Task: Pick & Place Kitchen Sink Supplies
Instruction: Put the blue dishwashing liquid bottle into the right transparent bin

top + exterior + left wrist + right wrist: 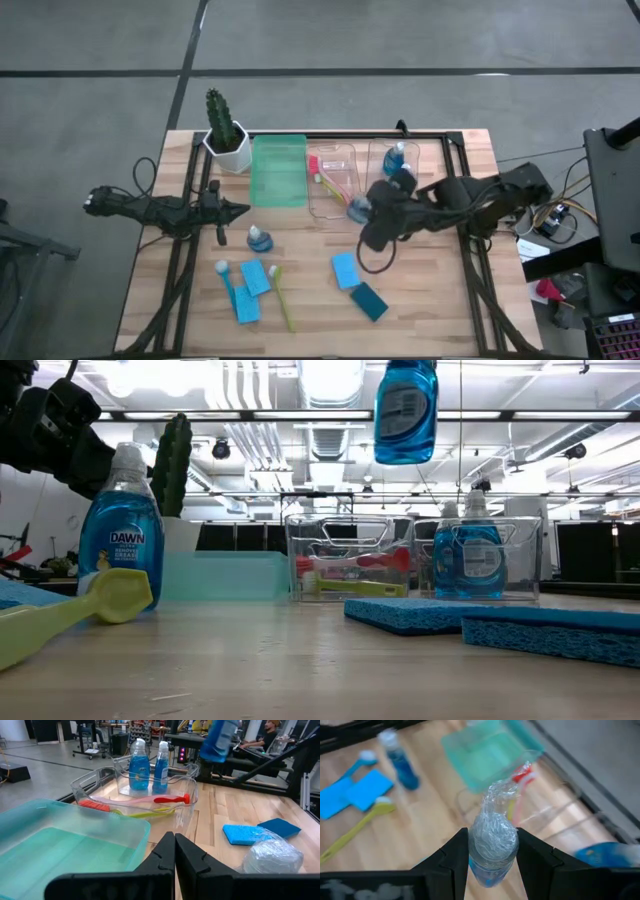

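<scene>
Right gripper point(492, 852) pinches bottle point(492, 845) aloft, just beside clear bin point(335, 185). Low view shows bottle point(405, 410) airborne above clear bin point(345, 555). Left gripper point(174, 851) pressed together near green bin point(279, 170). Sponges point(347, 269) lie nearer front edge than clear bin.

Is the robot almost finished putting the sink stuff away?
About halfway. Done: two bottles in a clear bin, brushes in another. In hand: the right gripper carries a bottle in the air. Left: another bottle, sponges and two brushes on the table.
</scene>
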